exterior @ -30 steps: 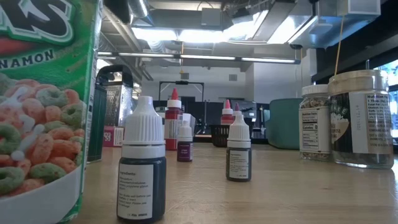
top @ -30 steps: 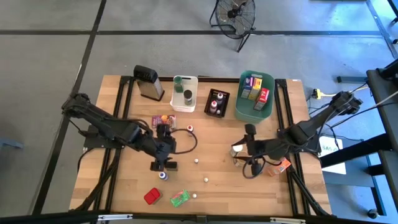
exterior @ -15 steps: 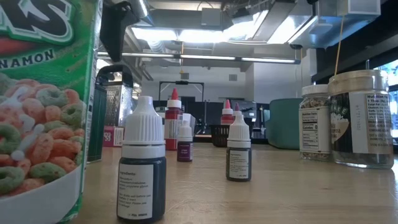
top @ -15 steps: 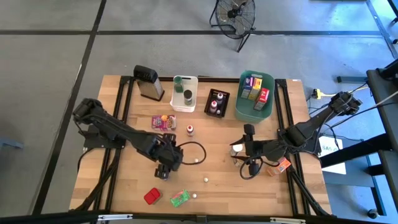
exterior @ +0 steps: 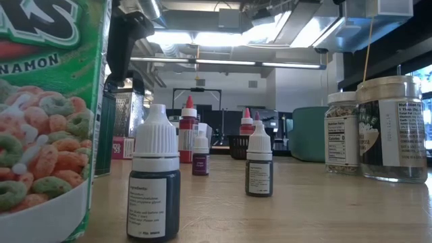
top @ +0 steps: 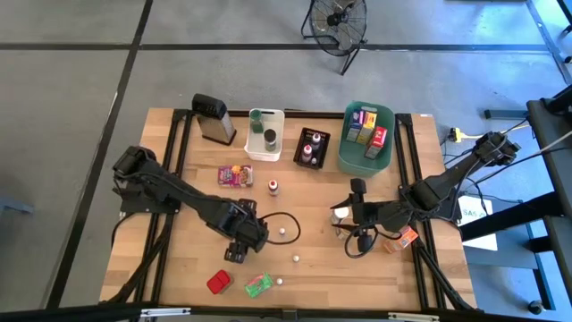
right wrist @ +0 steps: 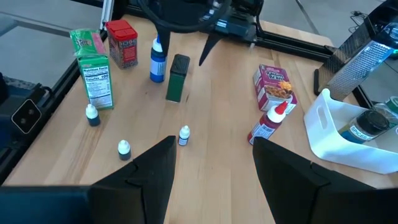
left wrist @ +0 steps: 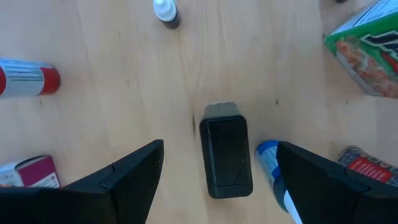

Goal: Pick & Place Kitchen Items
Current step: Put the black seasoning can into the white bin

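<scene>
- Left gripper (left wrist: 217, 177) is seen poised above the desk (top: 313, 224), fingers (left wrist: 134, 171) spread wide and holding nothing; a small dark rectangular tin (left wrist: 225, 149) stands upright between them, not touched.
- The tin is placed toward the front-left of the desk, just beside a blue bottle (left wrist: 268, 158); in the right wrist view the same tin (right wrist: 178, 77) is seen near the bottle (right wrist: 157, 61).
- The tin is judged rigid and light, with smooth, possibly slippery faces; a hold across its two long sides, near the middle, is advised, since the short axis fits the open span.
- The blue bottle is judged round and likely to roll if nudged; little clearance is left on that side.
- Nearby items: green cereal box (left wrist: 367, 53), red box (top: 218, 283), small capped dropper bottle (left wrist: 166, 12).
- Right gripper (top: 342, 219) is parked at the desk's right-centre, fingers (right wrist: 146, 171) partly open, nothing seen between them.
- Teal bin (top: 354, 152), black bin (top: 300, 139) and white bin (top: 254, 136) are noted at the back.
</scene>
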Robot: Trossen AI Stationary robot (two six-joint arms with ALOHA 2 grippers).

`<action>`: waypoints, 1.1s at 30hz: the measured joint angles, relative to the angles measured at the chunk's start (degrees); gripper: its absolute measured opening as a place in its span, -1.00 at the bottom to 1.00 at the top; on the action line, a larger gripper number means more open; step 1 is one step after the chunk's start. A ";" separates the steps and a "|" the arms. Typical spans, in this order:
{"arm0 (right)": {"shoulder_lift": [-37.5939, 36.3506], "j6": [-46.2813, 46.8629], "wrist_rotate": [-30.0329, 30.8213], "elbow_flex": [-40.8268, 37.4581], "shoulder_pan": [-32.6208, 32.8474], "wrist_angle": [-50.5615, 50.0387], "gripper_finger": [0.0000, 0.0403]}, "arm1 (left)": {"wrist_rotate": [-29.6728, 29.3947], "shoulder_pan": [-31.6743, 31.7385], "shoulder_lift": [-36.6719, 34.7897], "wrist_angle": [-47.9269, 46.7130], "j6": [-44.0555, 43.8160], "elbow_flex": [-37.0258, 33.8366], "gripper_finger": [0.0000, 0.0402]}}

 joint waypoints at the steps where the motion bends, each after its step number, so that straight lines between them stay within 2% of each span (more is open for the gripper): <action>1: 0.00 0.00 0.00 0.00 0.00 -0.02 0.07 | -0.27 -0.14 0.00 -0.16 0.00 0.00 0.53; 17: 0.84 -0.02 0.00 -0.04 -0.33 -0.74 0.07 | 2.02 1.16 4.83 1.04 -0.43 -1.05 0.53; 26: 2.86 -0.02 -0.02 -0.04 -2.31 -0.94 0.07 | 1.78 1.94 5.31 1.42 0.20 -1.05 0.53; 33: 2.95 0.04 -0.63 -0.04 -3.30 -1.45 0.07 | 4.54 2.65 5.36 4.96 0.90 -3.79 0.49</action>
